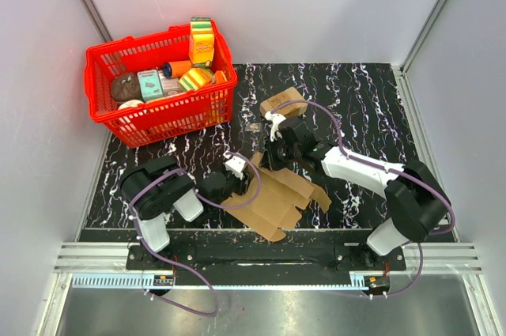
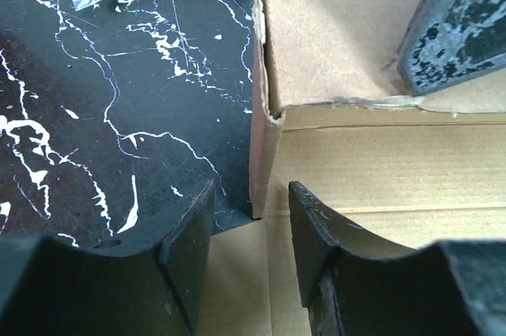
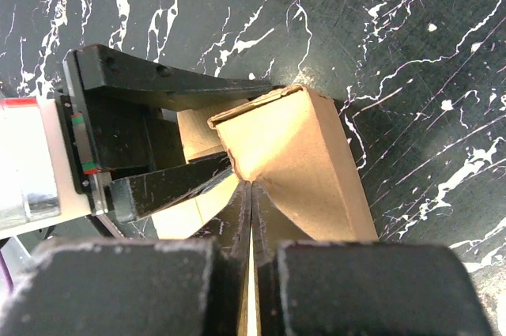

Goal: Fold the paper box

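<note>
Top external: brown corrugated paper box (image 1: 277, 198) barely begun.
One wall raised — right claw (image 3: 251, 190) clamps it, left claw (image 2: 249, 209) apart.

At front middle of table (image 1: 371, 99), box (image 1: 278, 198); left gripper (image 2: 251, 217) at its left wall, right gripper (image 3: 251, 194) on its far wall. Behind box, carton (image 1: 283, 101). At far left corner, basket (image 1: 170, 118), well apart from box.
</note>
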Robot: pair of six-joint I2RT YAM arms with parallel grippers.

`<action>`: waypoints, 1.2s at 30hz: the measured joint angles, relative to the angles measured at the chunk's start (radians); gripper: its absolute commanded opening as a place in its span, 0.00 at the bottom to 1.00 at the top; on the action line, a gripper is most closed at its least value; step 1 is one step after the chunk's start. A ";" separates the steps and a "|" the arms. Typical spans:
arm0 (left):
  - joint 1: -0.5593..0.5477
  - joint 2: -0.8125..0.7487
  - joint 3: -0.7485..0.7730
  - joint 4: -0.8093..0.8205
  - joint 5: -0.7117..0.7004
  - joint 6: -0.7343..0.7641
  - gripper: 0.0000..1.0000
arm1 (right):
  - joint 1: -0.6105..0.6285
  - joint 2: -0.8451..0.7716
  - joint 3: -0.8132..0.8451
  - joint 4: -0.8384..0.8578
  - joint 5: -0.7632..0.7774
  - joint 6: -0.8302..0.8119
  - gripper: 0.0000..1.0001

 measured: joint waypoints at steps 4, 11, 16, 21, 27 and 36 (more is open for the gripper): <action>-0.001 -0.039 -0.025 0.002 0.001 -0.003 0.52 | 0.000 0.000 0.000 -0.002 0.000 -0.005 0.03; -0.006 -0.164 -0.117 0.002 0.000 -0.032 0.53 | 0.000 0.000 0.007 -0.009 0.000 -0.010 0.06; -0.039 -0.267 -0.176 0.001 0.000 -0.071 0.53 | 0.000 0.000 0.009 -0.014 -0.002 -0.014 0.13; -0.090 -0.373 -0.201 0.002 -0.031 -0.110 0.53 | 0.000 -0.007 0.009 -0.016 -0.004 -0.016 0.16; -0.131 -0.448 -0.203 0.002 -0.069 -0.116 0.53 | 0.000 -0.044 0.010 -0.031 -0.002 -0.018 0.20; -0.134 -0.645 -0.206 -0.011 -0.111 -0.112 0.55 | 0.000 -0.169 0.012 -0.055 0.084 -0.019 0.20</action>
